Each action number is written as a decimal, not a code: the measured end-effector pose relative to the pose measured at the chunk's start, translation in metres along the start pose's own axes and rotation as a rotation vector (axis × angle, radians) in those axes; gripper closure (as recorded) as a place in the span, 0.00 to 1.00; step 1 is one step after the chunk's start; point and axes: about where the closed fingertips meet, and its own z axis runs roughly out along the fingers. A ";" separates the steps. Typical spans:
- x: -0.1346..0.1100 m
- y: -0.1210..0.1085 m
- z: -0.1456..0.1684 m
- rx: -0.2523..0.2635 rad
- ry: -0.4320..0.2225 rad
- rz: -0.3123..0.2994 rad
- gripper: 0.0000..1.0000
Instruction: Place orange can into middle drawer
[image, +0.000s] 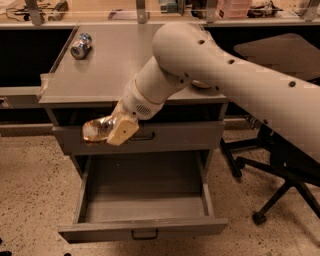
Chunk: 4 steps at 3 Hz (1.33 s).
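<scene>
Now the cream gripper (109, 133), jaws clamped on the crushed gold-orange metal can (96, 131), hangs above the pulled-out grey metal drawer (145, 226).

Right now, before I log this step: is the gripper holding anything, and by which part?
Yes: the gripper is shut on the orange can, clamping the end nearest the arm; the other end juts free, above the open middle drawer.
</scene>
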 end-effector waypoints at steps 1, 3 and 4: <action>0.008 0.009 0.010 -0.015 0.023 0.006 1.00; 0.071 0.007 0.066 0.033 0.072 0.081 1.00; 0.156 0.038 0.157 -0.017 0.074 0.187 1.00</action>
